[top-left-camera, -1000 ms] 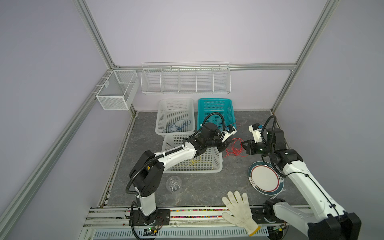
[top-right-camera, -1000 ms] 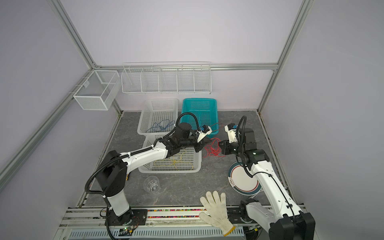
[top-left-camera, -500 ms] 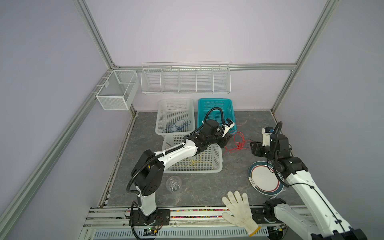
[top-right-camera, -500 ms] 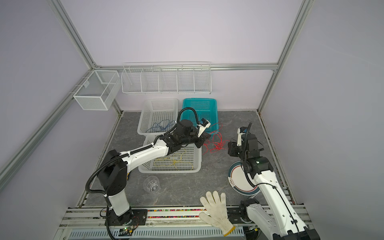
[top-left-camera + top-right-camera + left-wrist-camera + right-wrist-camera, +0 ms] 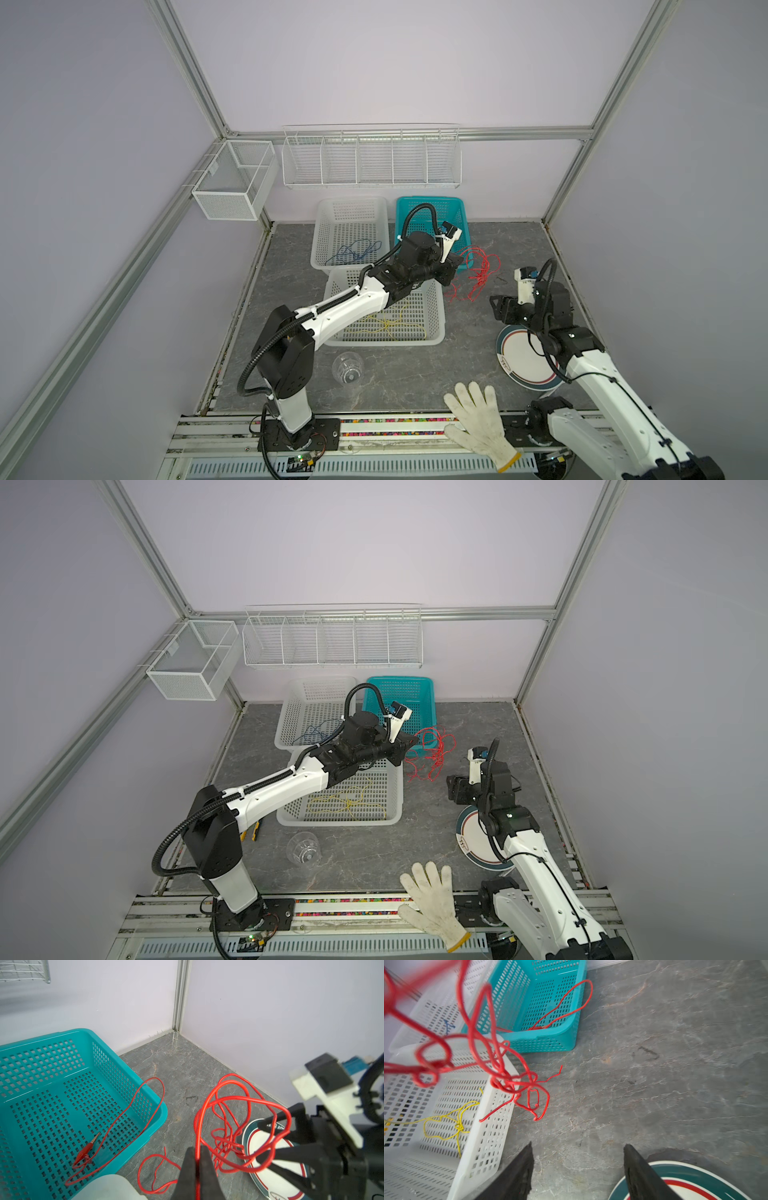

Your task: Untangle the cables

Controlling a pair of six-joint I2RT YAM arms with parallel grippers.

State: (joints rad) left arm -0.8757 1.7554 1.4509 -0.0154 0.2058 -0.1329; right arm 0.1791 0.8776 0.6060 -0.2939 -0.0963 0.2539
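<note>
While the left tool clenches the red cable, the right tool stands released.

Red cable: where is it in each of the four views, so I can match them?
Top view: red cable right of centre, by the near corner of the teal basket.
Top view: red cable near centre, by the same teal basket corner.
Left wrist: red cable mid-frame, pinched in the left end effector, one end inside the teal basket.
Right wrist: red cable dangling before the teal basket.
Shared landmark: teal basket.
</note>
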